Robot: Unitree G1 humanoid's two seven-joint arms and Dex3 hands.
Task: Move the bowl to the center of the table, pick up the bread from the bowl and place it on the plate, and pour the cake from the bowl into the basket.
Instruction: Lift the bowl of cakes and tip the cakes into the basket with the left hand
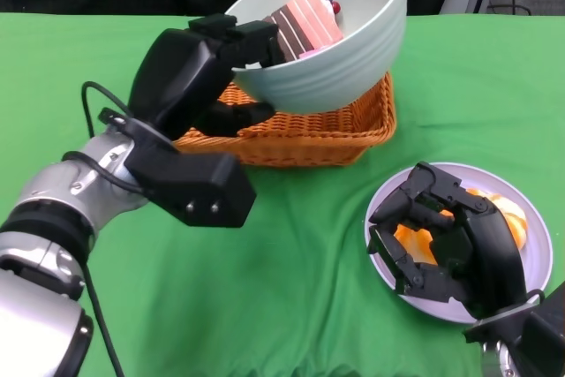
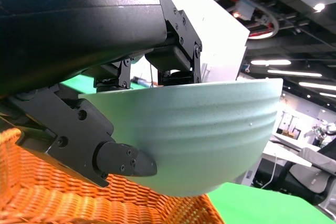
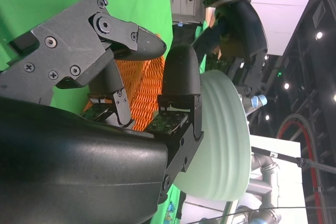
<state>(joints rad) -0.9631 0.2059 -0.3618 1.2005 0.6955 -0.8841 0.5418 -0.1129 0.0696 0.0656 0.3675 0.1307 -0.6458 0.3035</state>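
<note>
My left hand (image 1: pixel 199 64) grips the rim of the pale green bowl (image 1: pixel 340 50) and holds it tilted above the orange wicker basket (image 1: pixel 309 134). A pink and brown layered cake slice (image 1: pixel 305 22) lies inside the bowl near the gripped rim. The left wrist view shows the bowl's (image 2: pixel 210 135) ribbed outer wall over the basket (image 2: pixel 79 203), with my fingers (image 2: pixel 121 163) on both sides of its rim. My right hand (image 1: pixel 455 245) rests over the white plate (image 1: pixel 530 280) with its fingers curled around nothing. Orange bread (image 1: pixel 512 218) lies on the plate, partly hidden by that hand. The right wrist view shows the bowl (image 3: pixel 226 140) and basket (image 3: pixel 139 90) beyond my fingers (image 3: pixel 181 74).
The green cloth (image 1: pixel 291 289) covers the table, with bare room in front of the basket and to the left of the plate. The table's far edge meets a dark background. The basket stands at the back centre and the plate at the front right.
</note>
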